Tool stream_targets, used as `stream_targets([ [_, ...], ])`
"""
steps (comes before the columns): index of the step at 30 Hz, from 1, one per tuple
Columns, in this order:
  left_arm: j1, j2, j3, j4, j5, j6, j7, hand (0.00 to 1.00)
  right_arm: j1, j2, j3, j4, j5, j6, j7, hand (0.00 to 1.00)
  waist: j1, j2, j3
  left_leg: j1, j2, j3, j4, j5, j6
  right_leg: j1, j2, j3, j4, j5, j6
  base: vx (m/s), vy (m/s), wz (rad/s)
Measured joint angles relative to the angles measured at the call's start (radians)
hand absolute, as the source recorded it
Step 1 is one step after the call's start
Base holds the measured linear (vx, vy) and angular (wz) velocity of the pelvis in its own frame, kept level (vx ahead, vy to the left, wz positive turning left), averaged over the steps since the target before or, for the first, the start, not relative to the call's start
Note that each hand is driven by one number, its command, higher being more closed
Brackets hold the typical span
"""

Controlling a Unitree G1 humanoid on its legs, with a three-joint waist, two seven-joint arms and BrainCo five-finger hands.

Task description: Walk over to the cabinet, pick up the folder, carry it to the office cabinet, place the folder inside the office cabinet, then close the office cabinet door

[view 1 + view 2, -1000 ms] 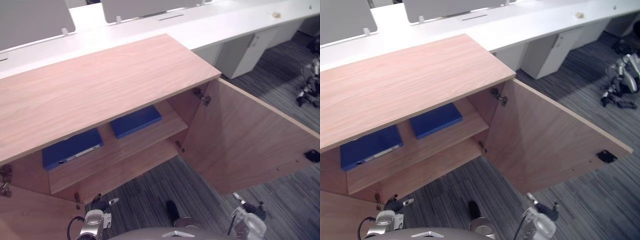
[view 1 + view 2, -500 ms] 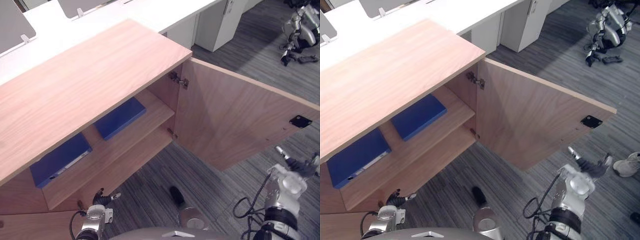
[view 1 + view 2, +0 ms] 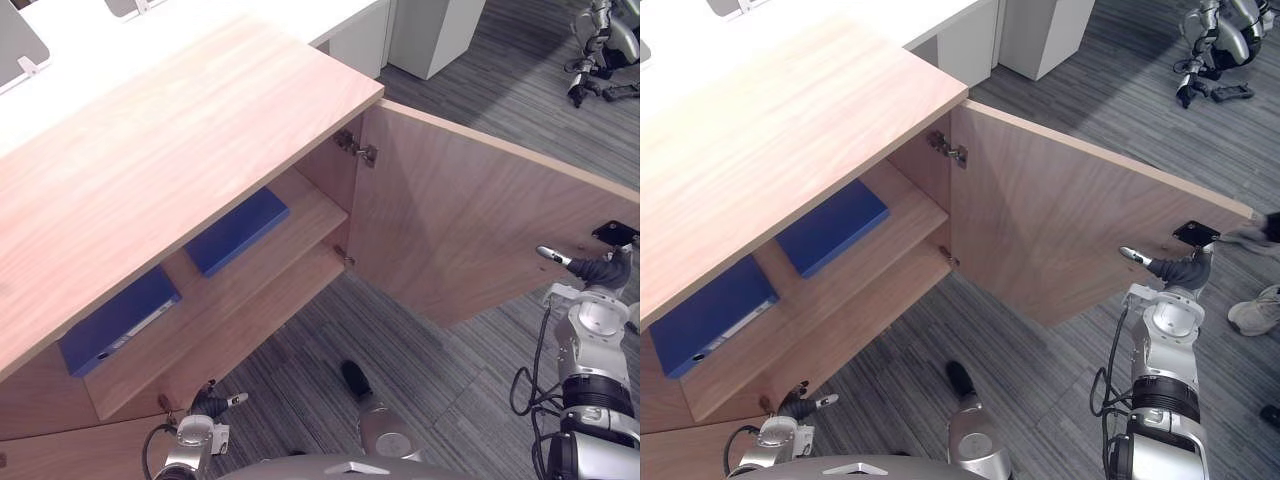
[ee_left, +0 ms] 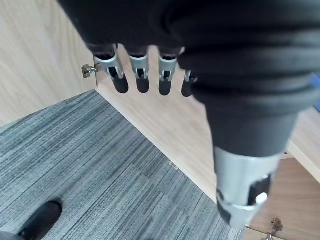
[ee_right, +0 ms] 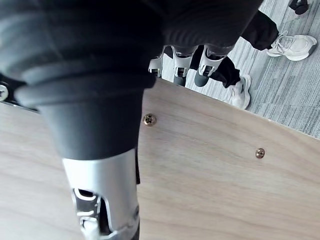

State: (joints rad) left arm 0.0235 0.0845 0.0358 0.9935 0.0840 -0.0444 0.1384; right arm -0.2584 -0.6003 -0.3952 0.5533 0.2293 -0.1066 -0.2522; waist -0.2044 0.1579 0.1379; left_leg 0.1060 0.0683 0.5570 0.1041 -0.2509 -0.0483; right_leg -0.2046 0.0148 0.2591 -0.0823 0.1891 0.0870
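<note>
With a folder and a second folder lying on the cabinet shelf, our right hand hung straight-fingered by the free edge of the open door, our left hand low with fingers loose, and we judged a push there, far from the hinges, would swing it easiest.

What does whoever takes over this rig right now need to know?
Left hand: open, empty, low by the cabinet's bottom front.
Right hand: open, empty, raised at the inner face of the right door, near its black latch plate; contact unclear.
Left folder and right folder, both blue, lie on the shelf inside the office cabinet.
Done: folder appears placed inside.
Left: swing the open door shut. A person's shoes show beyond the door; mind them.
</note>
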Motion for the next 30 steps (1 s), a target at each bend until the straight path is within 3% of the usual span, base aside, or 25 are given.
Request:
stream_targets([
  [8,0.026,-0.007,-0.001,0.001,0.01,0.0,0.001,0.0,0.048,0.044,-0.02,-0.061,-0.001,0.001,-0.001,0.0,-0.002,-0.003,0.002,0.002,-0.001,-0.038,0.003,0.006,-0.003,0.015,-0.021,-0.074,-0.007,-0.019,-0.009,-0.07,-0.076,0.12],
  [15,0.019,-0.007,-0.001,0.006,0.038,0.003,0.001,0.0,0.224,0.23,-0.017,-0.312,-0.002,0.001,-0.012,0.0,-0.018,-0.021,-0.004,0.023,0.018,-0.029,0.002,0.005,-0.005,0.03,0.003,-0.07,-0.006,-0.003,-0.015,-0.02,-0.072,-0.07],
  [23,0.004,-0.003,-0.02,0.003,0.04,0.013,0.001,0.0,0.508,0.444,0.128,-0.614,0.0,0.002,0.081,0.0,-0.016,-0.101,-0.028,0.054,0.02,0.048,0.006,0.001,-0.01,0.026,0.032,0.009,-0.006,0.025,-0.024,-0.06,-0.076,-0.28],
  [30,0.0,0.002,-0.045,0.0,0.073,0.016,-0.001,0.0,0.672,0.481,0.247,-0.754,0.001,0.002,0.181,0.0,-0.01,-0.167,-0.044,0.033,0.022,0.055,0.065,-0.022,-0.007,0.029,0.023,0.03,-0.006,0.039,-0.036,-0.1,-0.084,-0.08],
])
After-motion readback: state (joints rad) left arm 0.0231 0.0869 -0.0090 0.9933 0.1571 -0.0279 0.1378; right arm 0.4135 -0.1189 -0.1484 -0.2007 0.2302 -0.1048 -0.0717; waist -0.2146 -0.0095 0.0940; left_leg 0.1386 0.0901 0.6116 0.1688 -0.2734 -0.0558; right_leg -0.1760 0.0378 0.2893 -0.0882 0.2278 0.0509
